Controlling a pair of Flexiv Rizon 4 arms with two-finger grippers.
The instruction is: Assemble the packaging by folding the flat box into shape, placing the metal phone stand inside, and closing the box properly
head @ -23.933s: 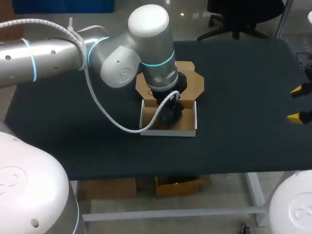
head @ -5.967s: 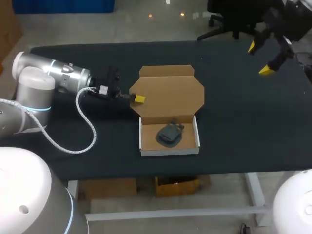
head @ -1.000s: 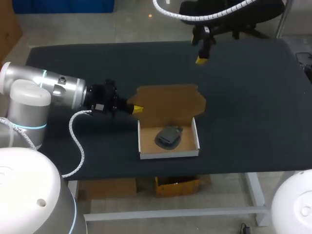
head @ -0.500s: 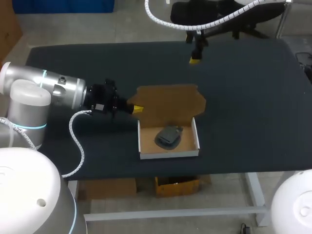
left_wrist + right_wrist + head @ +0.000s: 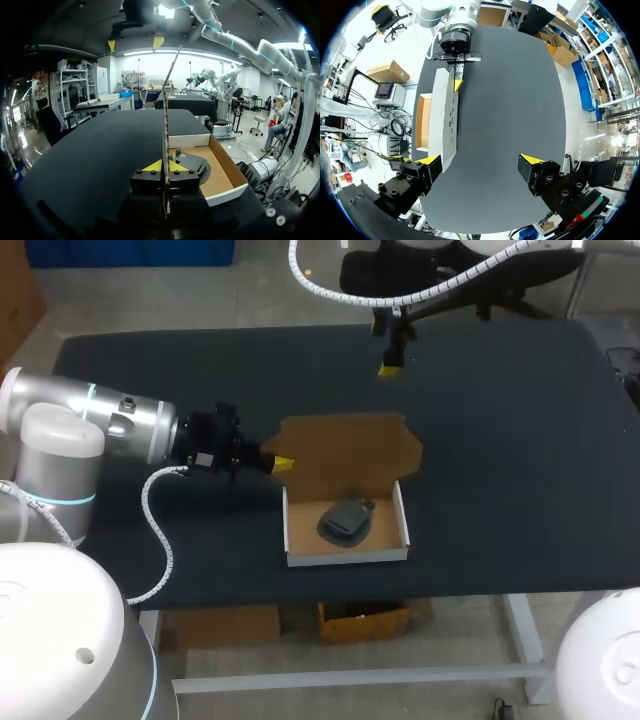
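Note:
The cardboard box's tray [image 5: 346, 557] stands near the table's front, with the dark metal phone stand [image 5: 345, 520] lying inside it. Its brown lid [image 5: 350, 445] is raised at an angle behind the tray. My left gripper [image 5: 281, 464] is shut on the lid's left edge; in the left wrist view the lid [image 5: 166, 110] runs edge-on between the yellow tips of the left gripper [image 5: 165, 165], beside the tray [image 5: 222, 172] and stand [image 5: 194, 164]. My right gripper [image 5: 390, 362] hangs open high above the table's far side, looking down on the lid [image 5: 445, 115], with nothing in the right gripper [image 5: 481, 160].
The dark table [image 5: 500, 440] stretches wide to the right of the box and behind it. A white cable [image 5: 160, 540] loops from my left arm over the table's front left.
My right gripper has moved left above the far side of the table. The left gripper has shut on the lid and raised it; the tray and stand have not moved.

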